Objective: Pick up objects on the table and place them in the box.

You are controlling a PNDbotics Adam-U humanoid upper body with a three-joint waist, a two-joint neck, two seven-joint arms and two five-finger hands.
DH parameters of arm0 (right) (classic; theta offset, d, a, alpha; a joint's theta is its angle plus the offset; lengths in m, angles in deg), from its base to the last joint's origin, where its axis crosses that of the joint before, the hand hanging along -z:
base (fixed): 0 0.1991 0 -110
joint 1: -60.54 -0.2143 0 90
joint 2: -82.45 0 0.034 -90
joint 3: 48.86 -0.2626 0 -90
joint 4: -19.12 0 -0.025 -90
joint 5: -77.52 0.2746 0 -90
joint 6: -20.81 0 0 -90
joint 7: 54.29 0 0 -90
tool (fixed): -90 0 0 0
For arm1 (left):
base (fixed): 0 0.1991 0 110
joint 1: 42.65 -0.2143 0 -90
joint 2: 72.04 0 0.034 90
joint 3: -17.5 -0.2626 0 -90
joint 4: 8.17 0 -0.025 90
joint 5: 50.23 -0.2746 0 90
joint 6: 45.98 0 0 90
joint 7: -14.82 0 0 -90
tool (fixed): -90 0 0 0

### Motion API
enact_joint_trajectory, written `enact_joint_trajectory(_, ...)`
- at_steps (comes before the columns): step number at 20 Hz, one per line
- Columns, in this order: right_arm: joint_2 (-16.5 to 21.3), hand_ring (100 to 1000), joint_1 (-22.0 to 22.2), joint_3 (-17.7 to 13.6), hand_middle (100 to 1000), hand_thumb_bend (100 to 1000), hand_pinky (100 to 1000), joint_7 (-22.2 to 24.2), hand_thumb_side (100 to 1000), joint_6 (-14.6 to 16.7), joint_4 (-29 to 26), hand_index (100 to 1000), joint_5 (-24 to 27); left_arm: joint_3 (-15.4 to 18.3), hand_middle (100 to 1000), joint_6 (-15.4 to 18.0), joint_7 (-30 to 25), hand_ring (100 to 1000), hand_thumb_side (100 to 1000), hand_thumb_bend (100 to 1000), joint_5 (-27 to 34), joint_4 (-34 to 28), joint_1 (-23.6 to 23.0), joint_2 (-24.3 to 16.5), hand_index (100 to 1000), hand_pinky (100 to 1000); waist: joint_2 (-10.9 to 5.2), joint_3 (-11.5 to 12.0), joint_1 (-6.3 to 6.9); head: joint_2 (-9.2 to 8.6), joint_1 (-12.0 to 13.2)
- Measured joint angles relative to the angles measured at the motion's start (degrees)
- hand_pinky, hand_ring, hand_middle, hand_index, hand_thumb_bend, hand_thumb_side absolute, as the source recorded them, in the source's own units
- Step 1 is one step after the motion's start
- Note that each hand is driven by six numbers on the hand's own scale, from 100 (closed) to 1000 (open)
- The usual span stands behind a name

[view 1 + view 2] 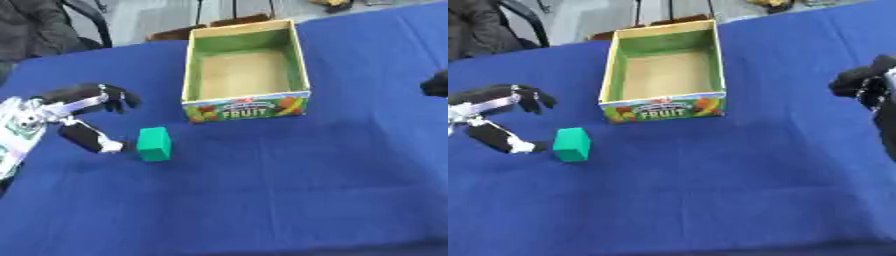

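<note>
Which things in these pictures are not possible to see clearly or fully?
- Right hand: cut off by the right edge in both views; finger state unclear.
- Box: the small print above FRUIT is unreadable.

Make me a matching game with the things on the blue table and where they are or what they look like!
Things:
1. green block
2. box
3. left hand
4. right hand

Clues:
A. at the right edge, far from the block
B. empty, FRUIT printed on its front
C. open, right beside the block
D. on the cloth, in front of the box to the left

Pairs: 1-D, 2-B, 3-C, 4-A
</note>
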Motion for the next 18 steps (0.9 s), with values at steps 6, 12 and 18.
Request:
enact_joint_trajectory(6, -0.02, 685, -0.01, 0.01, 571, 100, 747, 0.08, 954, -0.06, 0.00, 638, 0.00, -1.59, 783, 1.19, -1.18, 727, 380, 526, -2.43, 2.72, 2.55, 2.09, 919, 744, 0.00, -0.10, -0.03, 0.00, 0.00)
enact_joint_trajectory(12, -0.32, 685, -0.01, 0.30, 571, 100, 747, 0.13, 956, -0.09, 0.02, 638, 0.00, -2.24, 778, 1.73, -1.55, 720, 384, 519, -4.06, 5.18, 3.93, 4.13, 913, 742, 0.00, -0.32, -0.03, 0.00, 0.04)
enact_joint_trajectory(18, -0.34, 684, -0.02, 0.33, 571, 100, 747, 0.17, 957, -0.10, 0.05, 638, 0.00, -2.52, 762, 2.03, -1.33, 705, 376, 503, -5.16, 7.37, 4.55, 5.97, 894, 732, 0.00, -0.43, -0.03, 0.00, 0.11)
